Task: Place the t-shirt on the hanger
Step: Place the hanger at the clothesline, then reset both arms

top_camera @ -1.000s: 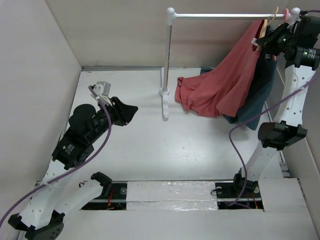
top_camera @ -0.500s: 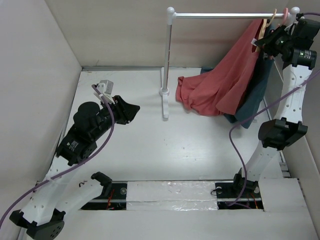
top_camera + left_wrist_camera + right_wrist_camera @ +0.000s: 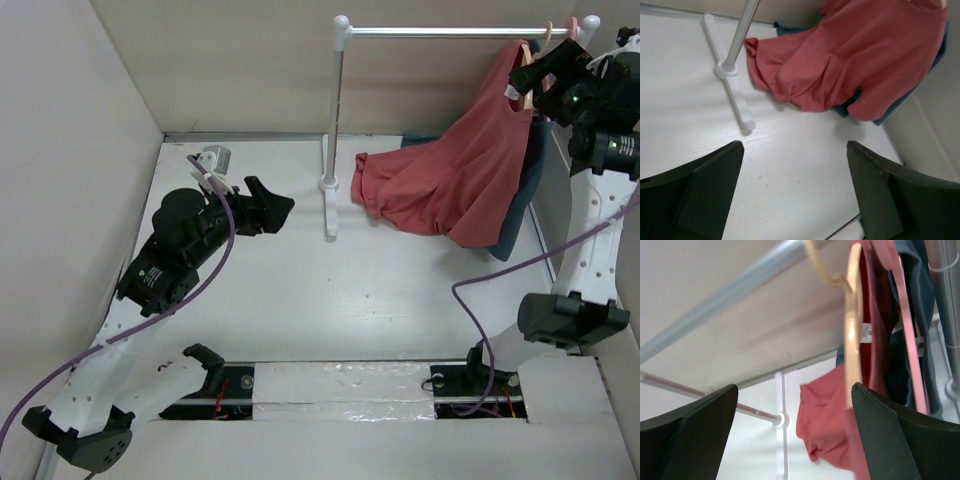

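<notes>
Right wrist view shows my right tool (image 3: 795, 390) spread wide up by the rail (image 3: 740, 285), holding nothing. The hanger (image 3: 854, 340) hangs just beside one finger, its hook over the rail. The t-shirt (image 3: 450, 185) hangs from the hanger, its lower half slumped onto the worktop (image 3: 300, 300) near the rack's post (image 3: 335, 130). A pink hanger (image 3: 907, 340) with a teal shirt (image 3: 917, 285) hangs right behind. My left tool (image 3: 795, 150) hovers wide and empty, well apart from the cloth.
</notes>
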